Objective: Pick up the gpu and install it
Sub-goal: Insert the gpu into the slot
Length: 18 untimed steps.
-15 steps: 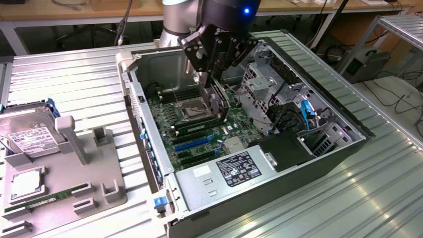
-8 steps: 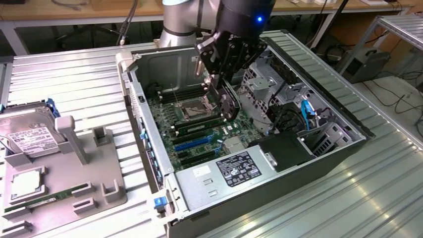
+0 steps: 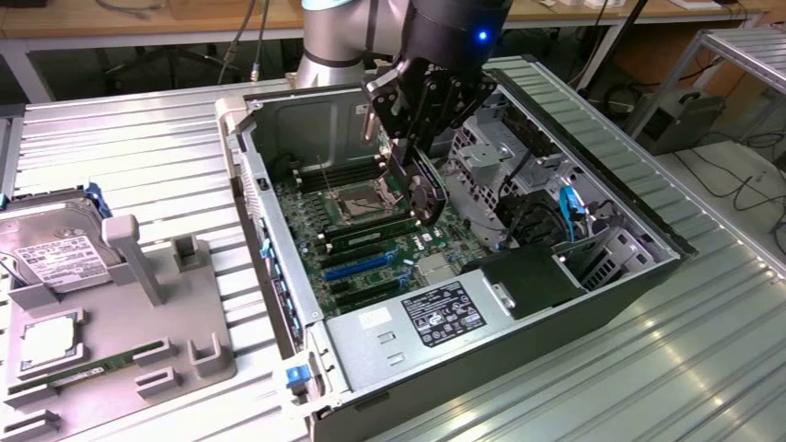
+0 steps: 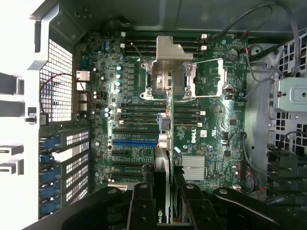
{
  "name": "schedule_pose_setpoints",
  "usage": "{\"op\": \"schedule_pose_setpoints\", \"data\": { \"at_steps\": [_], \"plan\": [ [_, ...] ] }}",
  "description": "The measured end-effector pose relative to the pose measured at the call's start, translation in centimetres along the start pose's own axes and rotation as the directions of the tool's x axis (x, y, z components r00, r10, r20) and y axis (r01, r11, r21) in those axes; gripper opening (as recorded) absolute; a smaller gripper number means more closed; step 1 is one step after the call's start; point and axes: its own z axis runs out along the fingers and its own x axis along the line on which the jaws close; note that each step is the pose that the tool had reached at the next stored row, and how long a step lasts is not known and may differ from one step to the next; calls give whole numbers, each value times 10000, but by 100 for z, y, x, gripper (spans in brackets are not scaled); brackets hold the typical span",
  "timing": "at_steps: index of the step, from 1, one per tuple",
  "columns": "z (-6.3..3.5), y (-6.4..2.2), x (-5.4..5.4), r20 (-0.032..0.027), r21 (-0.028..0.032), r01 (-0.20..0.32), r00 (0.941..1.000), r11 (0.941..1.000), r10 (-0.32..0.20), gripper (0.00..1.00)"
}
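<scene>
The gpu hangs on edge inside the open computer case, a dark card just above the green motherboard. My gripper reaches down into the case and is shut on the card's upper edge. In the wrist view the gpu appears edge-on as a thin silver-and-green strip between my black fingers, over the motherboard. Its lower end lies over the row of expansion slots, close to the blue slot. The processor socket lies left of the card in the exterior view.
A grey holder on the exterior view's left carries a hard drive, a processor and a memory stick. Inside the case stand the power supply, the drive cage and loose cables.
</scene>
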Motion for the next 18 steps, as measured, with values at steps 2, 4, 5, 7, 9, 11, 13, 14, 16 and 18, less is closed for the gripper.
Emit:
{"op": "schedule_pose_setpoints", "data": {
  "at_steps": [2, 4, 5, 7, 9, 11, 13, 14, 16, 18],
  "plan": [
    [0, 0, 0, 0, 0, 0, 10000, 10000, 0, 26],
    [0, 0, 0, 0, 0, 0, 10000, 10000, 0, 26],
    [0, 0, 0, 0, 0, 0, 10000, 10000, 0, 26],
    [0, 0, 0, 0, -1, 1, 10000, 10000, -1, 26],
    [0, 0, 0, -3, 2, 67, 10000, 10000, -67, 26],
    [0, 0, 0, -20, 11, 478, 9989, 9989, -478, 26],
    [1, 0, 0, -38, 20, 870, 9962, 9962, -870, 26],
    [1, 0, 0, -47, 24, 1038, 9946, 9946, -1038, 26],
    [1, 0, 0, -72, 36, 1627, 9867, 9867, -1627, 26],
    [1, 0, 0, -86, 44, 2025, 9793, 9793, -2024, 26]
  ]
}}
